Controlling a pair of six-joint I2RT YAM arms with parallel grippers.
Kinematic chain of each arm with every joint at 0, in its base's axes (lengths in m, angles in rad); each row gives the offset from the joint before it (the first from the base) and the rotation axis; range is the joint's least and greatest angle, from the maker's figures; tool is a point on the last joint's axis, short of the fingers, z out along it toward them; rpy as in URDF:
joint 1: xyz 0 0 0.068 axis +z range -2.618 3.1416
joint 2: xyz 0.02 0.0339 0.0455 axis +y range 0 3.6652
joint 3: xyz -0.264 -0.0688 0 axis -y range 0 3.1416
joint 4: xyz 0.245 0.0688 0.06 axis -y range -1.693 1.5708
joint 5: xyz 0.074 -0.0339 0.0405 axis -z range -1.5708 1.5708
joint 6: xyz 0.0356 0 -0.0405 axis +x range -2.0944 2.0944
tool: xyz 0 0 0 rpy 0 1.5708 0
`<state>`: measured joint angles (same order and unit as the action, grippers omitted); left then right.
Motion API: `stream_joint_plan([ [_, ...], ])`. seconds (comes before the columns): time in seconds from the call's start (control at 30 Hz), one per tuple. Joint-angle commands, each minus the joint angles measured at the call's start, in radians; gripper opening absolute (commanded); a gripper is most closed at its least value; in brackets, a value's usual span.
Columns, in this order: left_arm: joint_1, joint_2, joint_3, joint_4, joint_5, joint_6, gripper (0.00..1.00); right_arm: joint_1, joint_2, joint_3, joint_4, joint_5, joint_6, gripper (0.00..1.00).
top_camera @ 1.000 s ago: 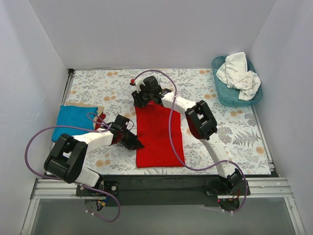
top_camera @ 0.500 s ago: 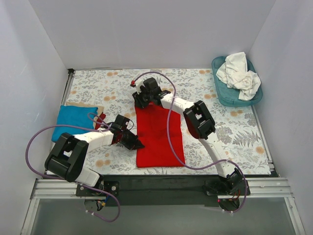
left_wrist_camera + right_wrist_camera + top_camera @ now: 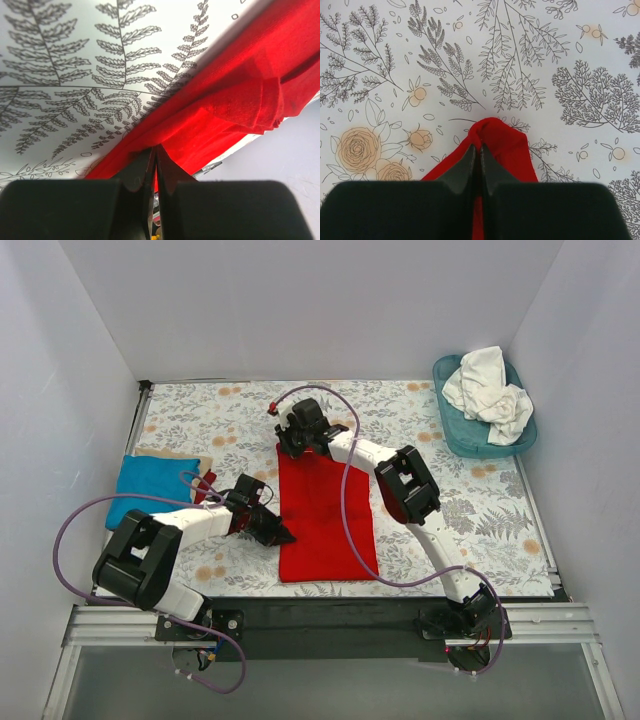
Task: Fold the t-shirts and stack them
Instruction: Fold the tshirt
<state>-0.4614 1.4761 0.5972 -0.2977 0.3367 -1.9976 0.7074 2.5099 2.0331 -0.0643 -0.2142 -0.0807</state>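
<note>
A bright red t-shirt (image 3: 327, 520) lies folded into a long strip on the floral cloth at mid-table. My left gripper (image 3: 282, 536) is shut on its left edge, red cloth (image 3: 235, 100) pinched between the jaws (image 3: 154, 150). My right gripper (image 3: 289, 447) is shut on the strip's far left corner, with a red bunch (image 3: 497, 137) held at the fingertips (image 3: 476, 148). A folded turquoise t-shirt (image 3: 148, 488) lies at the left edge. White t-shirts (image 3: 490, 390) are heaped in the basket at the far right.
A teal plastic basket (image 3: 462, 435) stands at the far right corner. The floral table cloth (image 3: 460, 510) covers the table. White walls enclose left, back and right. Purple cables loop from both arms.
The right gripper has come down and just closed on the red shirt's far left corner. The left gripper has held nearly still on the left edge.
</note>
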Motion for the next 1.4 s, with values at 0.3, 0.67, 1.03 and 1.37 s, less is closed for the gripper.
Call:
stream_joint_plan([
  [0.3, 0.001, 0.030, 0.001, -0.021, -0.005, -0.063, 0.01, -0.042, -0.132, -0.007, 0.055, 0.064, 0.058, 0.07],
  [0.67, 0.000, 0.015, -0.005, -0.024, -0.008, -0.067, 0.01, -0.054, -0.145, -0.066, 0.055, 0.124, 0.073, 0.23],
  [1.03, 0.001, 0.013, 0.006, -0.023, -0.001, -0.063, 0.01, -0.066, -0.120, -0.090, 0.050, 0.148, 0.073, 0.39],
  [1.37, 0.001, 0.013, 0.042, -0.024, 0.004, -0.035, 0.01, -0.069, -0.198, -0.096, 0.038, 0.182, 0.073, 0.61],
])
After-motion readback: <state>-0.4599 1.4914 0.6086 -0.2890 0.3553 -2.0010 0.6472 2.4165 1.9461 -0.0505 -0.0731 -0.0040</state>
